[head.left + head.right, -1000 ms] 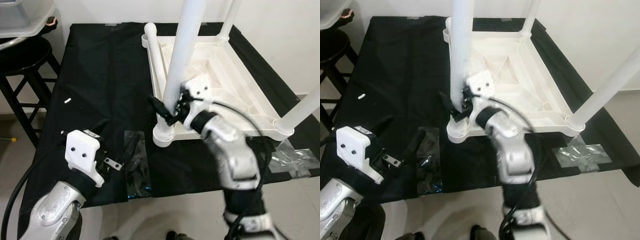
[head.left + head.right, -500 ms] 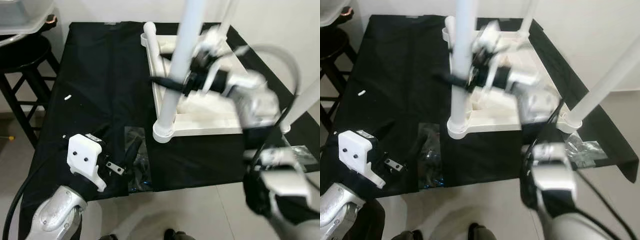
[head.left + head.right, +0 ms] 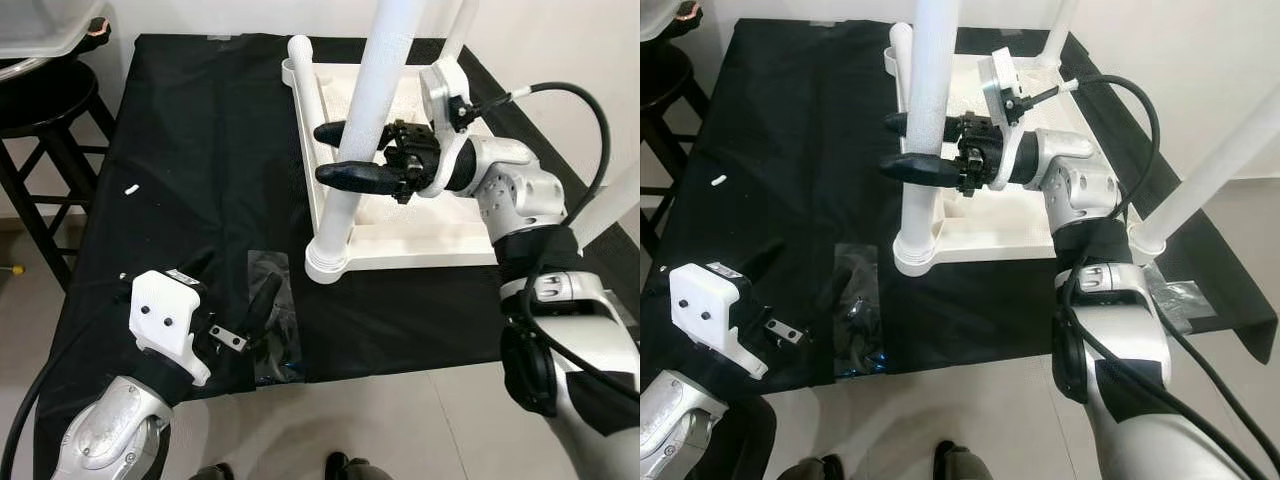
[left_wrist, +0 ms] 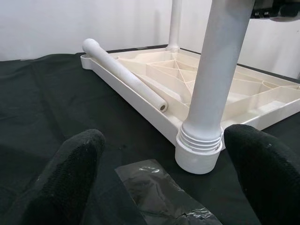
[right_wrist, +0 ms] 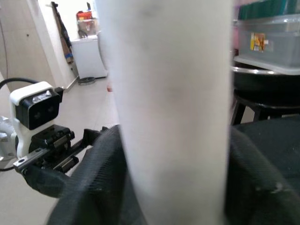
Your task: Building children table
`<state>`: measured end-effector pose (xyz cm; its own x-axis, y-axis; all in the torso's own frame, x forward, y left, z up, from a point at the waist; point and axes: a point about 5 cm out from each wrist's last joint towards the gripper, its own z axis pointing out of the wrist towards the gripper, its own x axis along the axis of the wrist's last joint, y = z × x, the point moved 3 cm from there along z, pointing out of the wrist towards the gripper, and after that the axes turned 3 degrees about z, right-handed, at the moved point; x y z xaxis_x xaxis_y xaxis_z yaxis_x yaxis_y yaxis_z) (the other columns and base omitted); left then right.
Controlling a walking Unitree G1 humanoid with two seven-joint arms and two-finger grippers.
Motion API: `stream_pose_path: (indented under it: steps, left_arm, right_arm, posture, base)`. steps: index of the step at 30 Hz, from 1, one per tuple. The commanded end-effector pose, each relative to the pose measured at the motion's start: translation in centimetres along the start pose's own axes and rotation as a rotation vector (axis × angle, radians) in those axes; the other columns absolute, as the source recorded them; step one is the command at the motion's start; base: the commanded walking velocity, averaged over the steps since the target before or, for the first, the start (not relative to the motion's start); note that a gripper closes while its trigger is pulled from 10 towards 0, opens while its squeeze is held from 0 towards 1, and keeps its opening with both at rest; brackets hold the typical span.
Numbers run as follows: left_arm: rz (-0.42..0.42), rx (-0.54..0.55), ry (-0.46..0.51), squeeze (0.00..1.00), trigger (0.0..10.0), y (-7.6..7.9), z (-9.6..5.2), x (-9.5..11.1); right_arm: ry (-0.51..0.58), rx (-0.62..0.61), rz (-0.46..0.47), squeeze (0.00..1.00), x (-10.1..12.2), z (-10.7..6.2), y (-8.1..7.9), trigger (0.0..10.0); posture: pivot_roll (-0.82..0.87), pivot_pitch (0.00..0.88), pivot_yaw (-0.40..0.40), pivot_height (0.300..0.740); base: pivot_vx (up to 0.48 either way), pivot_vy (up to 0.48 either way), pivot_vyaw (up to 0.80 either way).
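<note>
Upside down on the black cloth (image 3: 190, 150), the white table top (image 3: 440, 190) lies with its legs pointing up, so they can be fitted from above. Around the nearest leg (image 3: 365, 130) sits the right claw (image 3: 345, 155), its 2 fingers astride it, seemingly to steady or twist it. Further down, the left claw (image 3: 235, 300) hovers open and empty over a strip of clear tape. Beside the leg, a loose leg (image 3: 315, 110) rests along the rim.
</note>
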<state>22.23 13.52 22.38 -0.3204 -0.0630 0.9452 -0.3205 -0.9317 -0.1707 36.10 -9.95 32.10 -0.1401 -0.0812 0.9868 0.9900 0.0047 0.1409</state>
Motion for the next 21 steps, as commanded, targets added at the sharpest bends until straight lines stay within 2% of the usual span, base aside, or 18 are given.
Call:
stream_pose_path:
  steps: [1, 8, 11, 12, 13, 14, 15, 16, 17, 19, 20, 21]
  left_arm:
    - [-0.003, -0.004, -0.004, 0.00, 10.0, 0.3, -0.2, 0.1]
    - [-0.002, -0.003, -0.003, 0.00, 10.0, 0.3, -0.2, 0.1]
    - [-0.002, 0.000, -0.002, 0.00, 10.0, 0.2, -0.1, 0.2]
    - [-0.002, 0.000, -0.002, 0.00, 10.0, 0.2, -0.1, 0.2]
    - [-0.002, 0.001, -0.001, 0.00, 10.0, 0.2, -0.1, 0.2]
    - [-0.002, 0.002, -0.002, 0.00, 10.0, 0.1, -0.1, 0.1]
    - [-0.002, 0.002, -0.002, 0.00, 10.0, 0.1, -0.1, 0.1]
    - [-0.001, 0.002, -0.003, 0.00, 10.0, 0.0, -0.1, 0.1]
    - [0.000, 0.002, -0.004, 0.00, 10.0, -0.2, 0.0, 0.0]
    - [0.000, 0.002, -0.004, 0.00, 10.0, -0.2, 0.0, 0.0]
    - [0.001, 0.001, -0.005, 0.00, 10.0, -0.3, 0.0, 0.0]
    - [0.001, 0.001, -0.005, 0.00, 10.0, -0.3, 0.0, 0.0]
  right_arm:
    - [-0.028, 0.048, -0.005, 0.00, -0.1, 0.0, -0.2, 0.0]
    - [-0.072, 0.004, -0.038, 0.00, -0.6, -0.3, 0.4, 0.0]
    - [-0.140, -0.301, -0.038, 0.00, -3.8, 0.0, 1.8, 0.0]
    - [-0.140, -0.301, -0.038, 0.00, -3.8, 0.0, 1.8, 0.0]
    - [-0.166, -0.421, -0.018, 0.00, -5.2, 0.1, 2.0, 0.0]
    - [-0.279, -0.727, -0.020, 0.00, -7.9, -0.7, 2.6, 0.0]
    - [-0.279, -0.727, -0.020, 0.00, -7.9, -0.7, 2.6, 0.0]
    - [-0.310, -0.898, 0.036, 0.00, -10.6, -0.7, 0.7, 0.0]
    - [-0.322, -1.024, 0.091, 0.00, -12.2, -0.9, -1.0, 0.0]
    - [-0.322, -1.024, 0.091, 0.00, -12.2, -0.9, -1.0, 0.0]
    - [-0.322, -1.096, 0.120, 0.00, -13.1, -0.7, -2.8, 0.0]
    - [-0.322, -1.096, 0.120, 0.00, -13.1, -0.7, -2.8, 0.0]
  posture:
    - [0.09, 0.239, -0.122, 0.740]
    - [0.09, 0.239, -0.122, 0.740]
    - [0.07, 0.246, -0.131, 0.740]
    - [0.07, 0.246, -0.131, 0.740]
    - [0.07, 0.247, -0.131, 0.740]
    - [0.06, 0.249, -0.122, 0.740]
    - [0.06, 0.249, -0.122, 0.740]
    - [0.05, 0.248, -0.116, 0.740]
    - [0.05, 0.249, -0.109, 0.740]
    - [0.05, 0.249, -0.109, 0.740]
    - [0.04, 0.251, -0.105, 0.740]
    - [0.04, 0.251, -0.105, 0.740]
  base:
    - [0.000, 0.000, 0.00]
    - [0.000, 0.000, 0.00]
    - [0.000, 0.000, 0.00]
    - [0.000, 0.000, 0.00]
    - [0.000, 0.000, 0.00]
    - [0.000, 0.000, 0.00]
    - [0.000, 0.000, 0.00]
    - [0.000, 0.000, 0.00]
    - [0.000, 0.000, 0.00]
    - [0.000, 0.000, 0.00]
    - [0.000, 0.000, 0.00]
    - [0.000, 0.000, 0.00]
